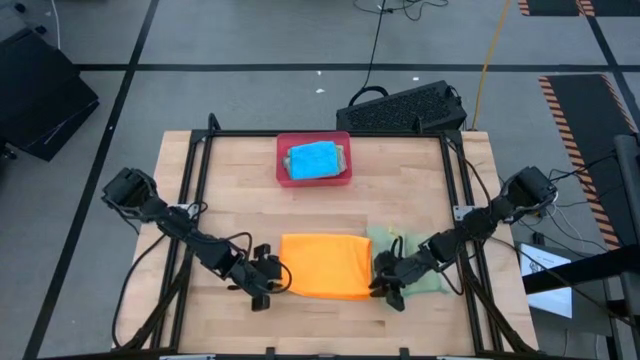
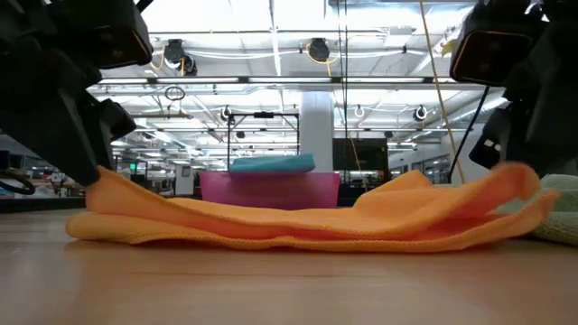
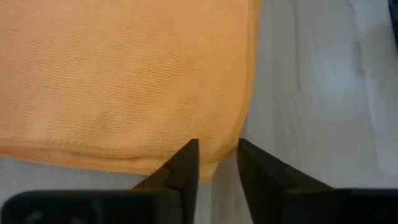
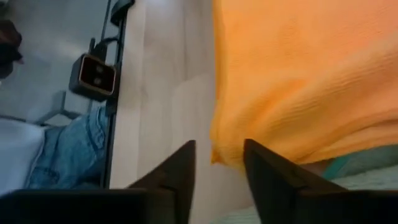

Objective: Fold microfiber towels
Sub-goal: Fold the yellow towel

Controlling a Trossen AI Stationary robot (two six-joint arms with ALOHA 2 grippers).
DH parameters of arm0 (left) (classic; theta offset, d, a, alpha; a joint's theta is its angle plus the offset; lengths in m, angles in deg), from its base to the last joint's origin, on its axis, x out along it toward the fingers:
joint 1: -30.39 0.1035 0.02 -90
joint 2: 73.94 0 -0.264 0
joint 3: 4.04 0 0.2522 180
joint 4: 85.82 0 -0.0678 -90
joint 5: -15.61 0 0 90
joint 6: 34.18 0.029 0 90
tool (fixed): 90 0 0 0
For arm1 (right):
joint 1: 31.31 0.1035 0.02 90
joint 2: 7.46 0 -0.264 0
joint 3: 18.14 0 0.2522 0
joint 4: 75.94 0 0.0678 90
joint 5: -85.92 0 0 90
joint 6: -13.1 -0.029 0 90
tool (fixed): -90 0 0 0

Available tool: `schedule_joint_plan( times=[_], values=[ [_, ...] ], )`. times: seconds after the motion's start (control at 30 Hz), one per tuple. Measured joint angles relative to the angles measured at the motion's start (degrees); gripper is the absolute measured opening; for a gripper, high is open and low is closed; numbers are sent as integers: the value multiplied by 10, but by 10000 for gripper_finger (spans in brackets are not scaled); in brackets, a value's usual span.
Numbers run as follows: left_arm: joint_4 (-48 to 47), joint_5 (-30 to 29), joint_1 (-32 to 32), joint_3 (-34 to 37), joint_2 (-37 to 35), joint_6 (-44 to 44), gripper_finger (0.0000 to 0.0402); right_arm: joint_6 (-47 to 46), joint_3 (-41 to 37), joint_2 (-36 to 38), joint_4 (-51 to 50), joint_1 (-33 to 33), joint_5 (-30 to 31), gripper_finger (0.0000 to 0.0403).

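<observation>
Folding is sitting about halfway: orange towel (image 1: 322,266) is lying doubled at lower centre of the table (image 1: 240,200), left gripper (image 1: 268,283) and right gripper (image 1: 386,283) standing slightly open at its corners, gripping nothing. Blue towel (image 1: 313,160) is resting in the tray (image 1: 284,150); green towels (image 1: 432,280) are waiting.

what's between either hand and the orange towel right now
Nothing visible. The left hand sits at the orange towel's left edge, the right hand at its right edge, both with fingers parted around the hem.
</observation>
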Motion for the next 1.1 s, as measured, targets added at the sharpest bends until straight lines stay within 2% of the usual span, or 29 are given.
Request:
schedule_joint_plan(
  times=[0.17, 0.3, 0.37, 0.47, 0.53, 0.7, 0.87, 1.03, 1.1],
  values=[
    [-4, 25, 1, -11, -19, 18, 166, 1, 0, 2, 6, -2, -36, 195],
    [-17, 22, 7, -24, -62, 58, 200, 12, 0, 14, 4, -2, -39, 225],
    [-21, -23, 13, -25, -86, 84, 211, 31, 0, 18, 7, -2, -38, 230],
    [-47, -138, 39, -26, -103, 101, 221, 75, 0, 20, 13, -8, -36, 227],
    [-77, -160, 72, -25, -102, 108, 223, 99, 0, 19, 9, -13, -37, 219],
    [-91, -98, 146, -25, -73, 153, 223, 134, 0, 19, -22, -21, -54, 194],
    [-94, -31, 203, -20, -36, 182, 223, 115, 0, 32, -67, -35, -52, 184],
    [-92, 19, 241, -20, -5, 207, 223, 88, 0, 79, -146, -43, -47, 185],
    [-87, 35, 251, -20, 6, 215, 223, 88, -1, 108, -181, -43, -21, 185]
  ],
)
